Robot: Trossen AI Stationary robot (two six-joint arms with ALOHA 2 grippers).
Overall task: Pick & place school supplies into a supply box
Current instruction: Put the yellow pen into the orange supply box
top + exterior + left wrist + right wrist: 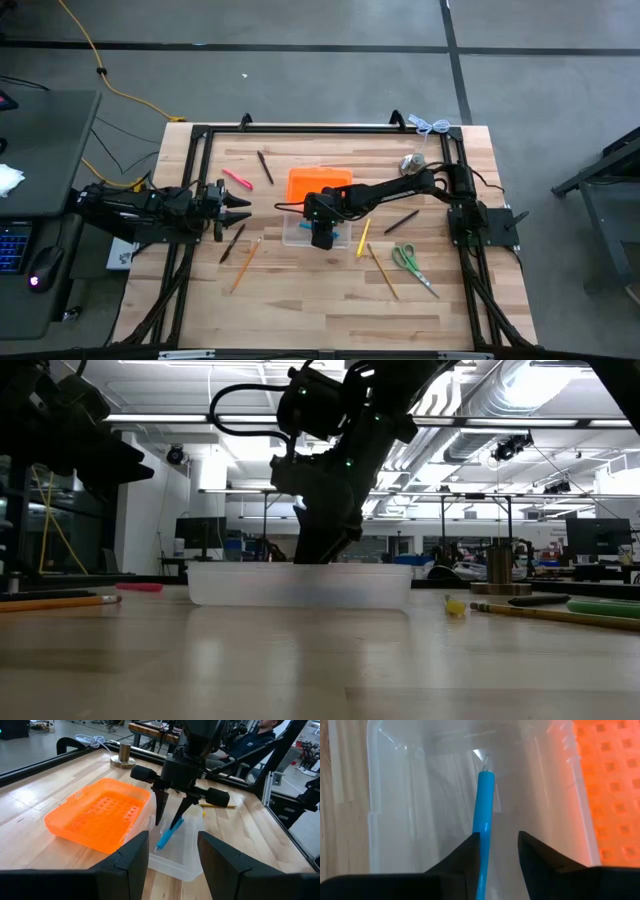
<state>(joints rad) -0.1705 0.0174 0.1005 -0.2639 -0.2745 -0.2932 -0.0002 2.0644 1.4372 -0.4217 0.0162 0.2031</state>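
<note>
The supply box (296, 232) is a clear tray with its orange lid (320, 183) lying flat on the far side. My right gripper (167, 822) reaches down into the tray, open, with a blue pen (484, 800) between its fingers. The pen slants, its lower end (161, 844) down in the tray. My left gripper (240, 205) waits open at the table's left, pointing toward the box. Other school supplies lie flat on the table: green-handled scissors (410, 262), a pink pen (236, 178) and pencils (245, 262). My right gripper touches the blue pen only with the inner side of one finger (470, 851), near the pen's upper part (481, 837). The other finger (532, 851) stands apart from it. The fingers slant down from the table's right side. The pen leans tilted, its lower end in the tray.
A silver metal object (410, 162) stands at the far right. A black pen (265, 167) lies far left of the lid; a yellow pen (363, 238), a black pen (401, 221) and a pencil (382, 271) lie right of the box. Black frame rails border the table.
</note>
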